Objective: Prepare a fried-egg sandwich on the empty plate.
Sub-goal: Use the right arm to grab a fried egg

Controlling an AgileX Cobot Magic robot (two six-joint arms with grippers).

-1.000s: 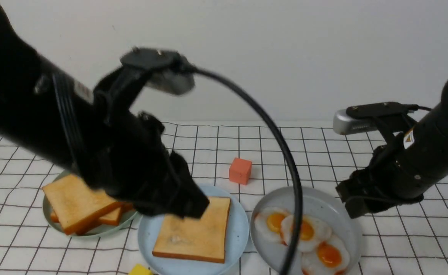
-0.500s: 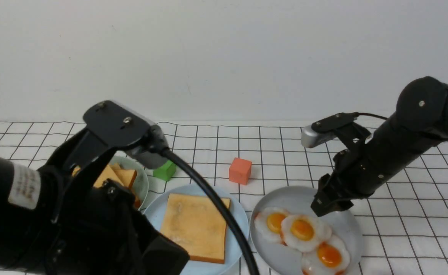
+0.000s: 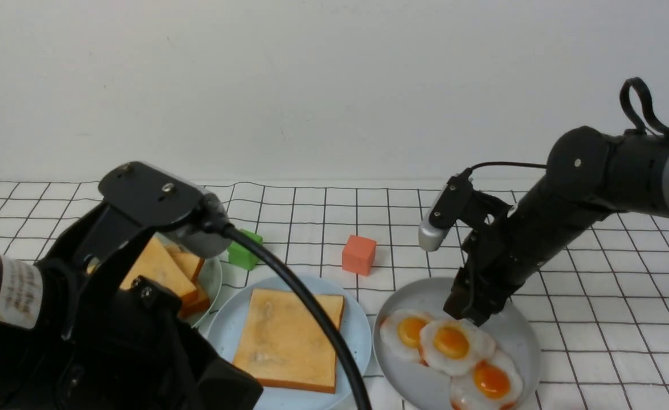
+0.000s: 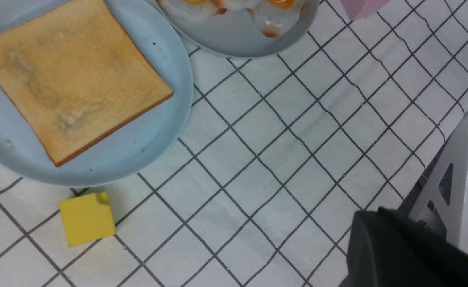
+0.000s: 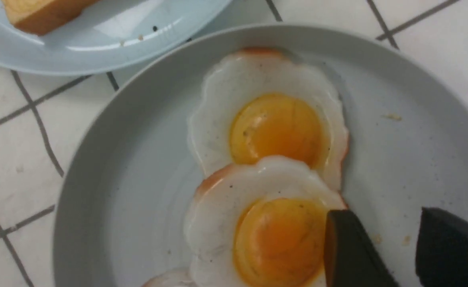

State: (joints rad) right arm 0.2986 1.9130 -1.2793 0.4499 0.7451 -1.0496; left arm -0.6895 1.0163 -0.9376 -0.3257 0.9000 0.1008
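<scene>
Our light-blue plate [image 3: 355,341] holds one toast slice [image 3: 289,339]; egg and top slice remain. Right jaws parted over a fried egg [image 3: 451,341], left jaws closed.

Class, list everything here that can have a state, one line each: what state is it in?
light-blue plate, holds one toast slice, no egg.
toast slice, lying flat, uncovered.
grey plate, holds three overlapping fried eggs.
pale green plate, holds piled toast.
left gripper, shut, empty.
right gripper, open, down beside the fried eggs, gripping nothing.
</scene>
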